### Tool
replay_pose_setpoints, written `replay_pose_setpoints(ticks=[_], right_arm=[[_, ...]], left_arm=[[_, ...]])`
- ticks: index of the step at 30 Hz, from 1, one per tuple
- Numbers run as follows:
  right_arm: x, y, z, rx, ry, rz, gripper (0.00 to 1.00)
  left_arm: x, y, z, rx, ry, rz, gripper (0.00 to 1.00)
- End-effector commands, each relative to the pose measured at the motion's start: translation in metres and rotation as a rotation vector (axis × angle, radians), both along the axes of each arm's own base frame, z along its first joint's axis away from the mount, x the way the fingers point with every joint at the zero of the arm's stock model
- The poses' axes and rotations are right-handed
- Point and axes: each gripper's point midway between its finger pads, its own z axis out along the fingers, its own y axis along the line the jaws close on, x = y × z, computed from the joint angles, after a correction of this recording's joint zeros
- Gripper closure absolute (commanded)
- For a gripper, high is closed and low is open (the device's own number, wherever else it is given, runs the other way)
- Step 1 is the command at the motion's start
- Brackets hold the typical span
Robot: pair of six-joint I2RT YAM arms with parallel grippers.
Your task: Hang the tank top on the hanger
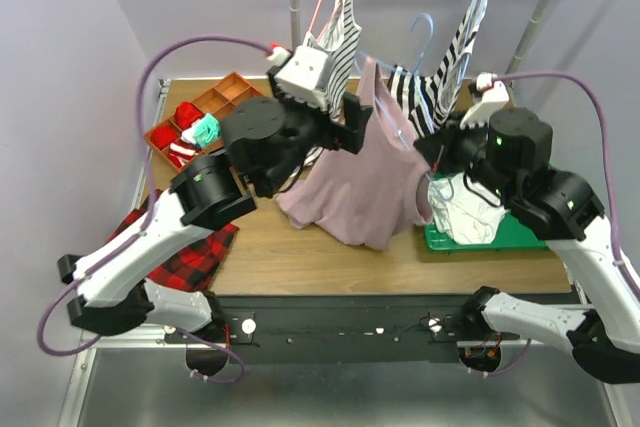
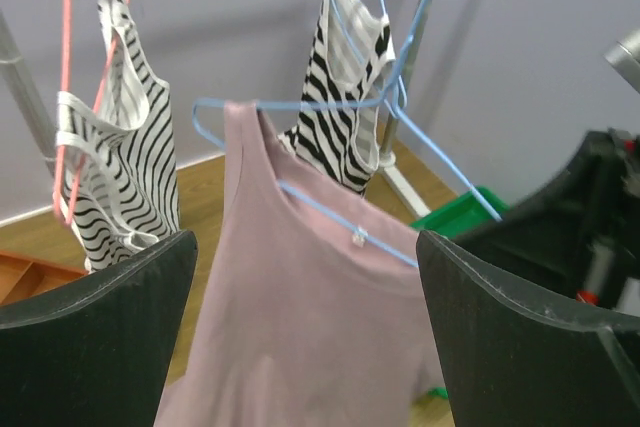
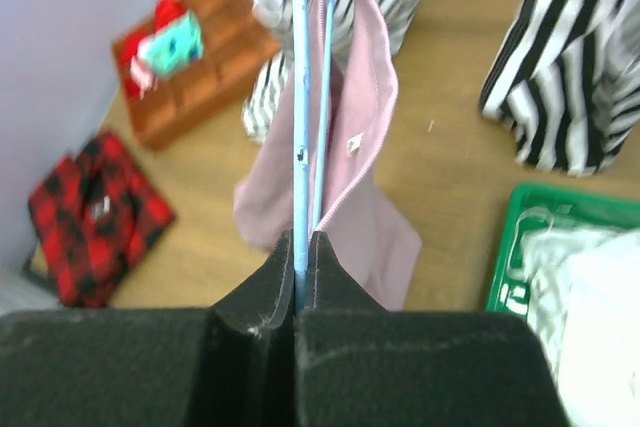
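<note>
Tank top (image 1: 355,177) hangs above the surface (image 1: 300,259), one strap over the hanger (image 2: 300,104). Right fingers (image 3: 262,287) clamp the hanger wire, apparently to steady it. Left fingers (image 2: 110,297) stand spread apart, empty, facing the garment.

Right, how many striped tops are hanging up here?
2. The left striped top hangs at the back on a pink hanger. The right striped top hangs at the back, behind the tank top. Others may be hidden behind the arms.
</note>
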Motion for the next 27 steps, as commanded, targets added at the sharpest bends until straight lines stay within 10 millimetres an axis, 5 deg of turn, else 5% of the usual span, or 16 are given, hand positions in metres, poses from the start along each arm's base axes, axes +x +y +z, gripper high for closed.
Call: replay_pose_setpoints(ticks=[1, 5, 13, 17, 23, 27], right_arm=[[0.046, -0.019, 0.05, -0.017, -0.096, -0.236, 0.99], [0.076, -0.017, 0.092, -0.04, -0.166, -0.32, 0.99], [0.12, 0.006, 0.121, -0.043, -0.23, -0.364, 0.99], [0.143, 0.01, 0.117, -0.06, -0.24, -0.418, 0.99], [0.187, 0.021, 0.071, -0.069, -0.15, -0.398, 0.99], [0.209, 0.027, 0.064, -0.047, -0.157, -0.358, 0.99]], left_arm=[[-0.015, 0.037, 0.032, -0.147, -0.038, 0.031, 0.01], [-0.024, 0.053, 0.029, -0.164, -0.034, 0.03, 0.01], [-0.037, 0.079, 0.009, -0.155, -0.009, 0.035, 0.01], [-0.04, 0.079, -0.013, -0.14, 0.019, 0.023, 0.01], [-0.042, 0.081, -0.034, -0.121, 0.043, 0.027, 0.01], [-0.041, 0.081, -0.06, -0.08, 0.078, 0.034, 0.01]])
